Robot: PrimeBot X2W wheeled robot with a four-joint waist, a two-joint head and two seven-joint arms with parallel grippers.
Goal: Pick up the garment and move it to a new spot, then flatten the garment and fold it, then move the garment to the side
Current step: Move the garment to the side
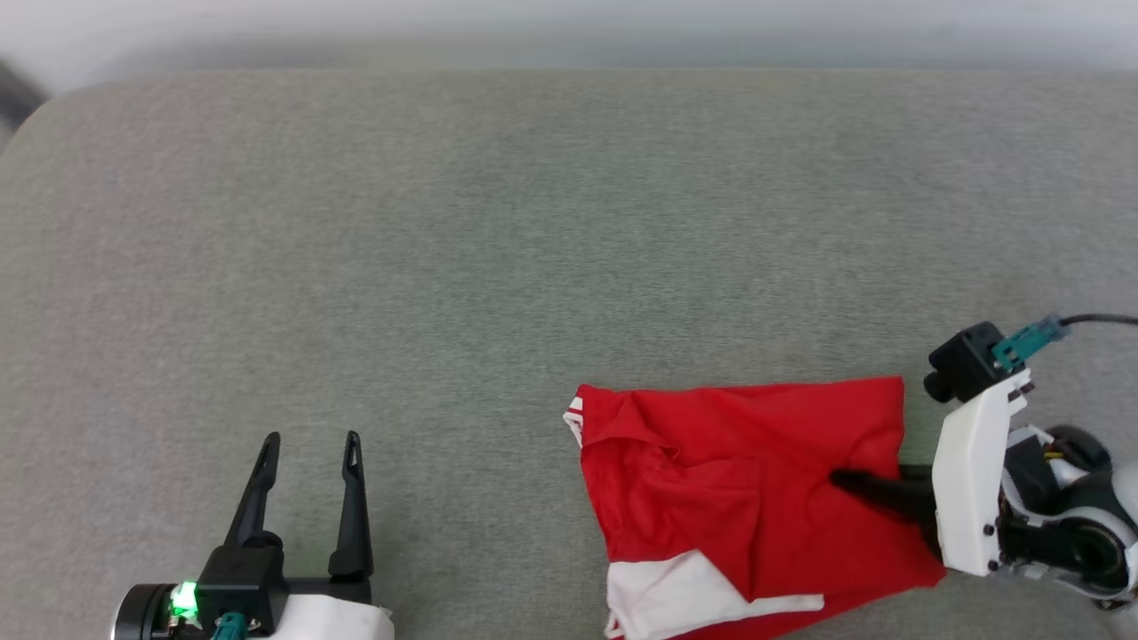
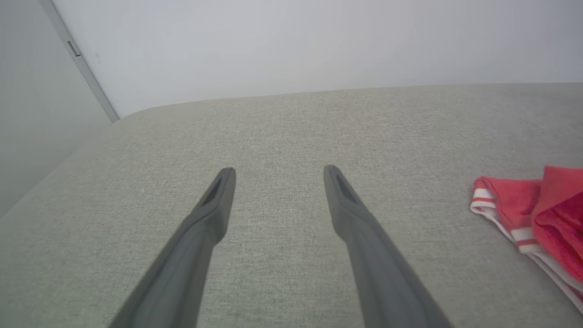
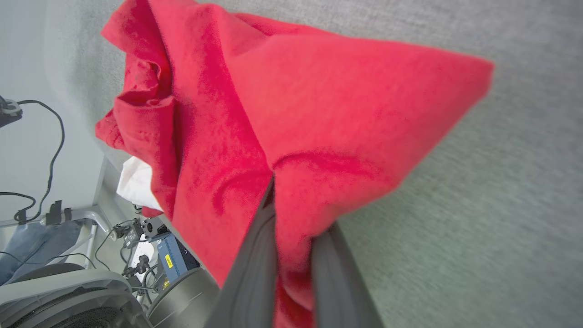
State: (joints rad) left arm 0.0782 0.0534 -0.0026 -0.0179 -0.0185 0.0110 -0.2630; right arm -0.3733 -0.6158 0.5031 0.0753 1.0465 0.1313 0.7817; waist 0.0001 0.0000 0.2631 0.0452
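The garment is a red shirt with a white sleeve and striped trim. It lies crumpled on the grey padded surface at the lower right of the head view. My right gripper reaches in from the right, shut on a fold of red cloth near the garment's right edge. In the right wrist view the garment bunches between the two fingers of the right gripper and hides their tips. My left gripper rests open at the lower left, well apart from the garment. Its wrist view shows the left gripper over bare surface, with the garment at the right edge.
The grey surface has a rounded far left corner, with a pale wall behind it. Cables and equipment sit below the surface's near edge in the right wrist view. Open surface stretches left of and beyond the garment.
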